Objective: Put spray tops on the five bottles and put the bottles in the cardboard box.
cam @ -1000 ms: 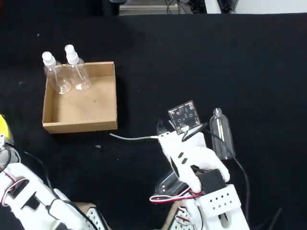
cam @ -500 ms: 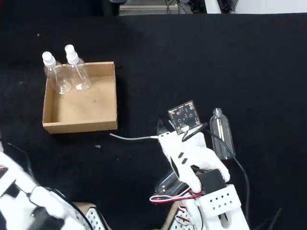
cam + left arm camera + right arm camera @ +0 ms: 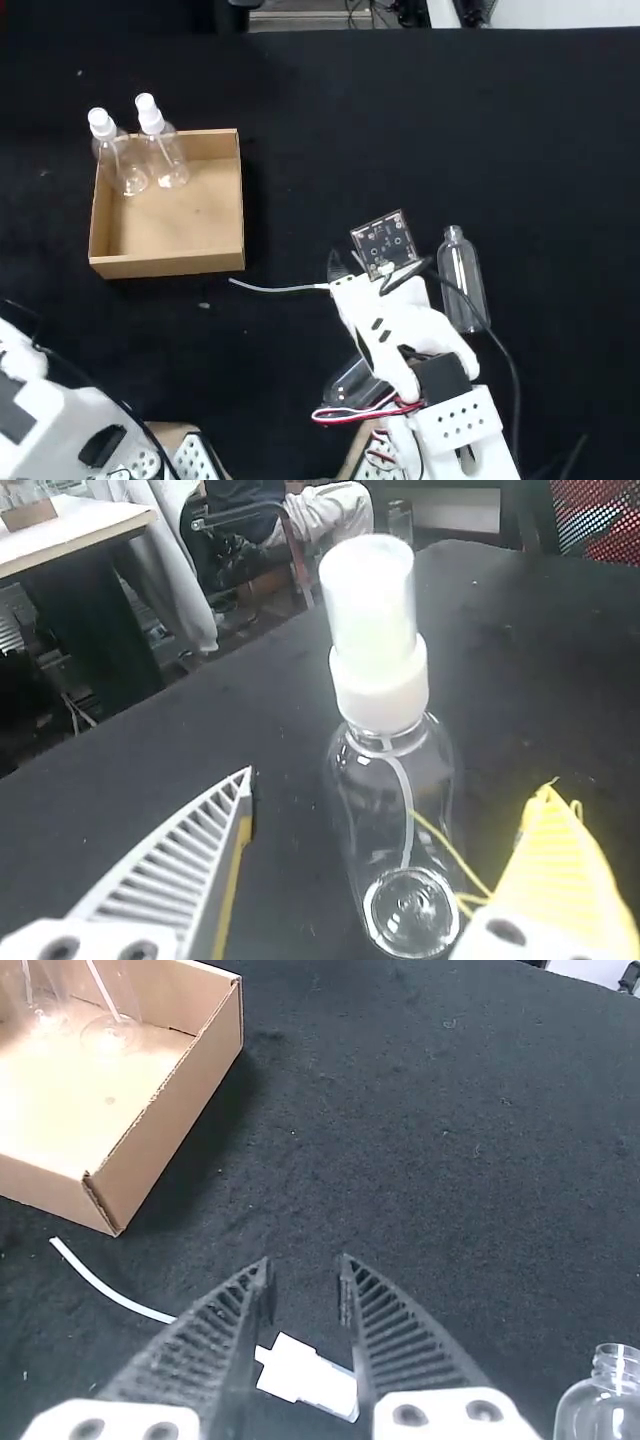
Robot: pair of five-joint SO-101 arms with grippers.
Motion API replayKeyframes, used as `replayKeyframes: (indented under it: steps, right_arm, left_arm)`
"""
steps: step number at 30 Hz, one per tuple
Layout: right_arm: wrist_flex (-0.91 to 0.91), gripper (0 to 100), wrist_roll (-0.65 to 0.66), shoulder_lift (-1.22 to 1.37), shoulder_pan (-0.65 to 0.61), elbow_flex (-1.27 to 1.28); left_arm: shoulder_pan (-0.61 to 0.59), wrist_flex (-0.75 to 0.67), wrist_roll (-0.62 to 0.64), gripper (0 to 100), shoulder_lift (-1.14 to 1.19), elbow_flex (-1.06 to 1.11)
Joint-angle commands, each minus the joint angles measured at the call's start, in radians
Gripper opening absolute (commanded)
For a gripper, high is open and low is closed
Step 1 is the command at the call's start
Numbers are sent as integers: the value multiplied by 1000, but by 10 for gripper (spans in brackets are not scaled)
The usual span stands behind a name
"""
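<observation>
**Entry 1: loose spray top** (image 3: 300,1375). White head with a long, thin dip tube (image 3: 270,288). It lies flat on the black table (image 3: 450,120). The long axis runs crosswise to the right arm's reach. The head is at the tool end, and the tube's free end trails off to near the closest corner of the cardboard box (image 3: 165,264).

**Entry 2: right gripper** (image 3: 305,1265). The fingers are partly spread and hover above the spray top. They do not touch it.

**Entry 3: uncapped bottle** (image 3: 462,278). Clear, lying on its side just beside the right gripper, on the side away from the box. The neck points away from the arm's base, so its axis lies roughly across the tube's.

**Entry 4: left gripper** (image 3: 398,780). The fingers are spread wide. A capped bottle (image 3: 390,810) sits between them, cap end away from the wrist and base toward it. Contact with either finger cannot be told.

**Entry 5: box contents.** The first boxed bottle (image 3: 120,160) and the second boxed bottle (image 3: 165,150) both carry spray tops and stand together in the far corner.

**Assessment.** The governing relation is that the loose top's head lies on the table below the right fingers. The right arm is the nearer arm to both the top and the open neck. The next move probably needs opening and lowering the gripper, a closing pinch, then turning the tube toward that neck.
</observation>
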Motion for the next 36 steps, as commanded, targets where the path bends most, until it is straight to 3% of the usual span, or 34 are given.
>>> replayKeyframes:
  steps: [1,8,18,24,36]
  right_arm:
    - [-26,89,6,-22,-9,-5]
    - [-21,89,6,-22,-6,-5]
    - [-21,89,8,-22,-6,-5]
    - [-21,89,8,-22,-6,-4]
    - [-21,89,8,-22,-6,-4]
  left_arm:
    - [19,-120,-8,388,77,-84]
    - [74,-155,-5,388,160,-153]
    - [59,-157,49,385,325,-278]
    - [54,-157,49,316,411,-360]
    - [61,-157,49,311,423,-394]
